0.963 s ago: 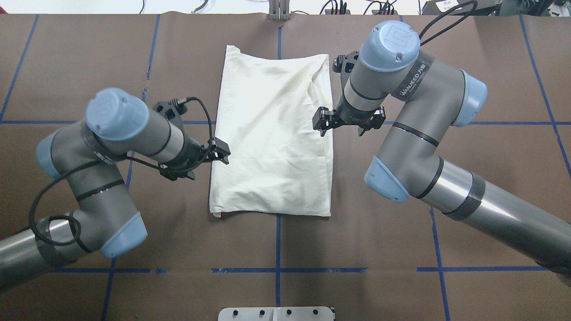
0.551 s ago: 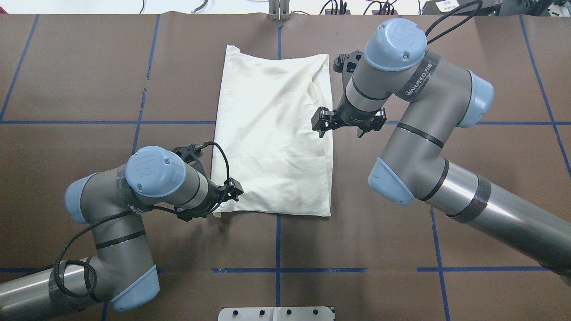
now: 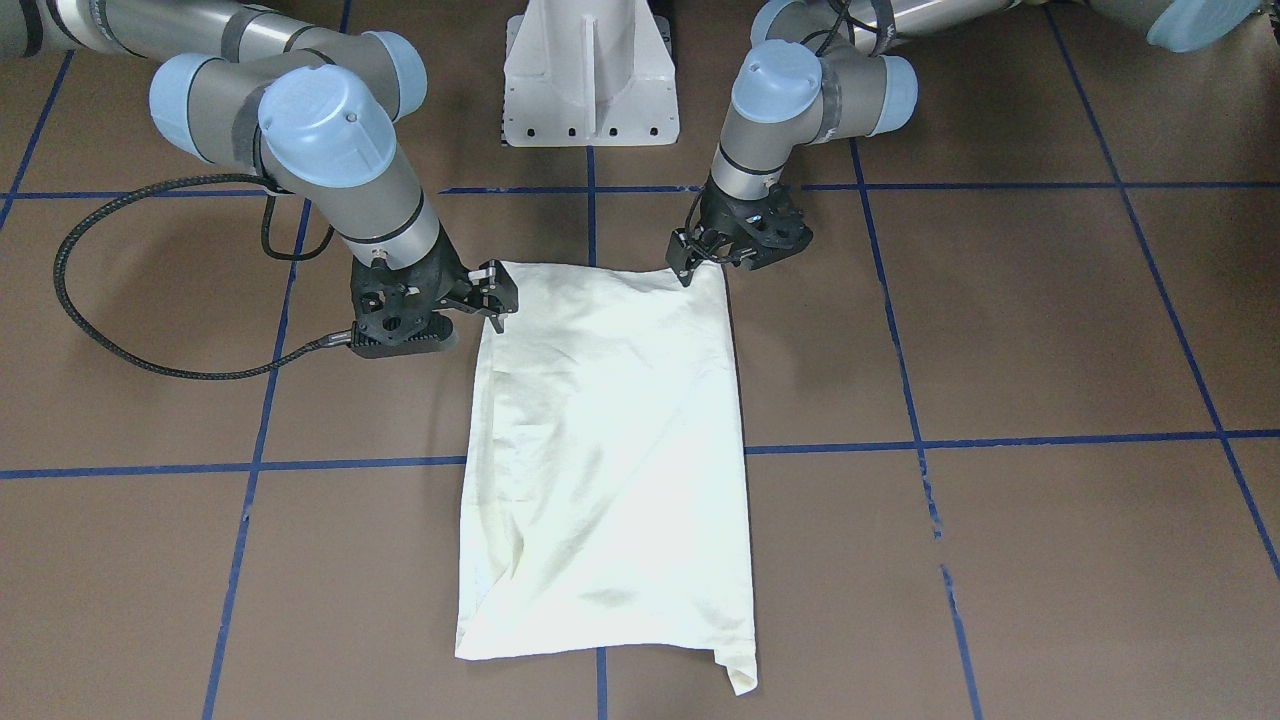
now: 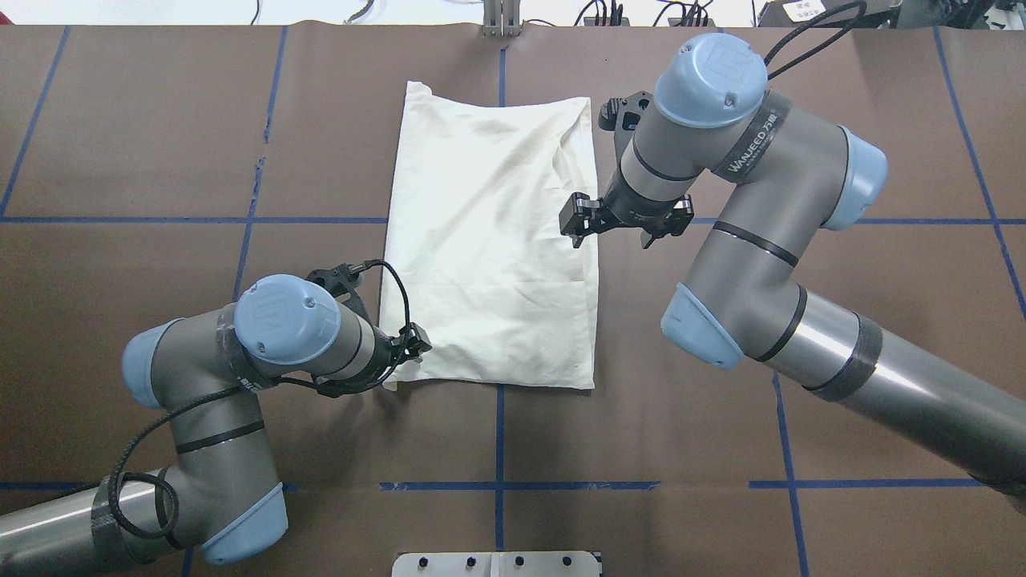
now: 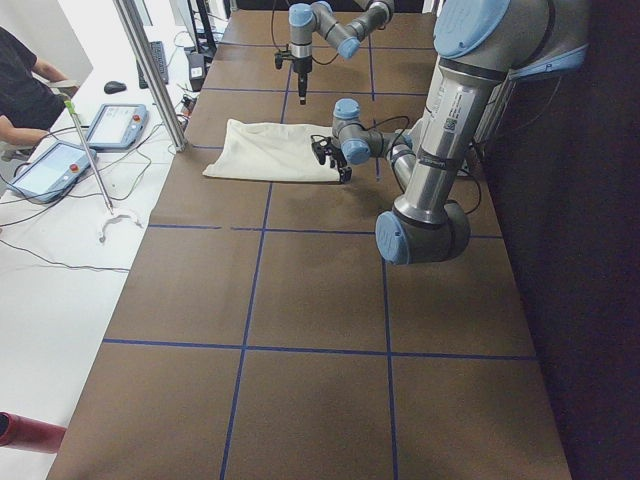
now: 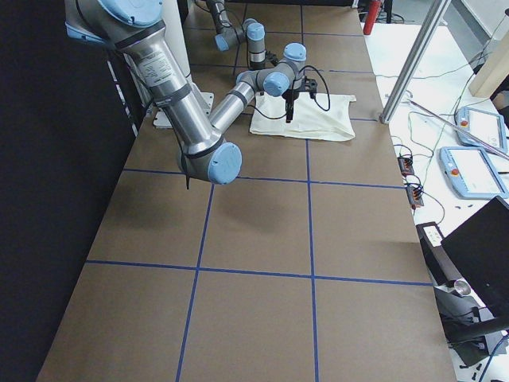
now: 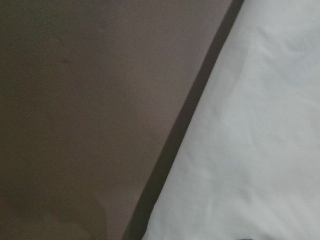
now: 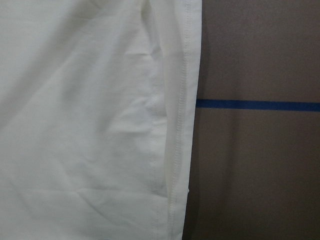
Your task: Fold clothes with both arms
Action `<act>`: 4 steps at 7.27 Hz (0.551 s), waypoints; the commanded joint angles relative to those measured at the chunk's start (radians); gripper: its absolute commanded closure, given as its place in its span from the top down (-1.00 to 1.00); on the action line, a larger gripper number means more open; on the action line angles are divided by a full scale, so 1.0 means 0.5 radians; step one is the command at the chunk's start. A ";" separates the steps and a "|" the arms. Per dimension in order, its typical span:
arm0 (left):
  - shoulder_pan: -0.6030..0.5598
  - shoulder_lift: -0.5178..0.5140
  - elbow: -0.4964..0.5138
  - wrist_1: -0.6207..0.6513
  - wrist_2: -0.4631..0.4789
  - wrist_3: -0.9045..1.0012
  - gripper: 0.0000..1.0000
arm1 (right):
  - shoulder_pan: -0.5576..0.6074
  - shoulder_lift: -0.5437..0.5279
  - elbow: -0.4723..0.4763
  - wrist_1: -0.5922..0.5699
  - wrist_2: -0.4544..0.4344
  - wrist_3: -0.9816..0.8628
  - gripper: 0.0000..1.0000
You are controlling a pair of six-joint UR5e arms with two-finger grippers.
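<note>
Left claw [image 4: 415, 345] now at shirt's [image 4: 489, 240] near corner, right claw [image 4: 579, 225] unmoved, pedestal [image 3: 590, 75] behind

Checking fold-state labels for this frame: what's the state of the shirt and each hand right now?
T-shirt: folded into a long rectangle, plain side up, lying flat, lightly creased.
Left hand: low at the shirt's corner nearest the robot on its left; open.
Right hand: raised above the shirt's right edge, holding nothing; finger gap unclear.
</note>
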 commanded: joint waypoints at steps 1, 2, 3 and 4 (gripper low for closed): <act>-0.011 0.000 0.012 0.000 0.005 0.000 0.63 | -0.002 -0.001 -0.004 0.003 -0.003 0.000 1.00; -0.008 -0.006 0.012 0.000 0.002 -0.003 0.49 | 0.001 -0.001 -0.004 0.003 -0.003 0.000 1.00; -0.005 -0.003 0.015 -0.003 -0.001 -0.003 0.25 | 0.001 -0.010 -0.004 0.003 -0.003 0.000 1.00; 0.001 -0.013 0.015 -0.003 0.002 0.000 0.02 | 0.001 -0.013 -0.004 0.003 -0.003 0.000 1.00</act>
